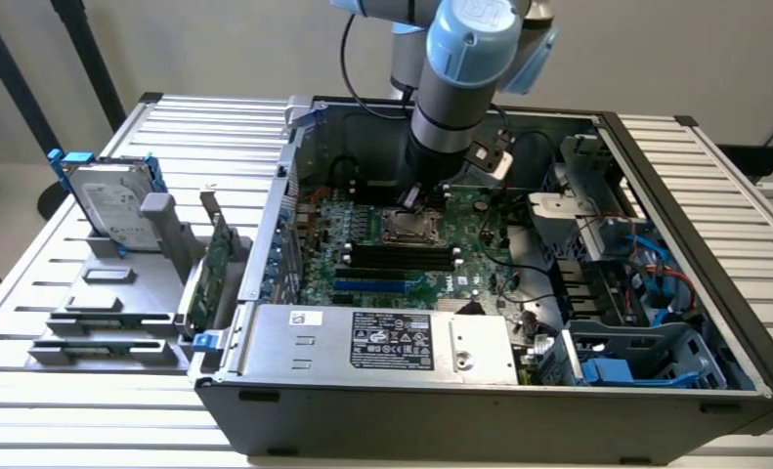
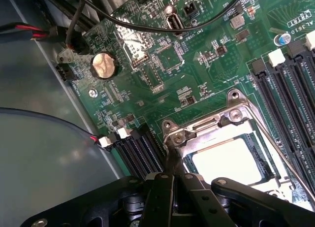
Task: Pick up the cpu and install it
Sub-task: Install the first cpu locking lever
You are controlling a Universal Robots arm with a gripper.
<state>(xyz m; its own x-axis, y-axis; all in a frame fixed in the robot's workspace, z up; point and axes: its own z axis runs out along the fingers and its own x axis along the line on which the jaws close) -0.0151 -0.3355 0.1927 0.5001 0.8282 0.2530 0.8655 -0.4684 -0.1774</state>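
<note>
Open computer case (image 1: 699,376) set on slatted metal worktop (image 1: 47,293), motherboard (image 1: 412,259) exposed inside. Power supply unit (image 1: 373,342) with printed label seated along the near wall of the case. Blue drive bracket (image 1: 621,371) lodged in the corner toward the exterior view's right.

Robot arm (image 1: 458,88) lowered into the case from above, gripper (image 1: 409,200) placed directly over the socket frame (image 1: 409,230) near the board's centre. In the wrist view, gripper (image 2: 170,180) seen with fingers (image 2: 162,197) clenched tight together, nothing visibly grasped between them, tips just at the corner of the socket frame (image 2: 231,138).

Cpu (image 2: 226,160) lay flat inside the socket frame, pale metal top facing up, framed by the metal bracket. Thin lever rod (image 2: 280,153) ran alongside the frame. Dark memory slots (image 2: 285,104) on one flank, further black slots (image 2: 140,153) on the other. Coin cell battery (image 2: 104,64) mounted on the board well apart from the socket.

Outside the case, toward the exterior view's left: hard drive (image 1: 106,205) with blue clips stood upright in grey holder (image 1: 112,303); green expansion card (image 1: 210,264) upright beside it.
</note>
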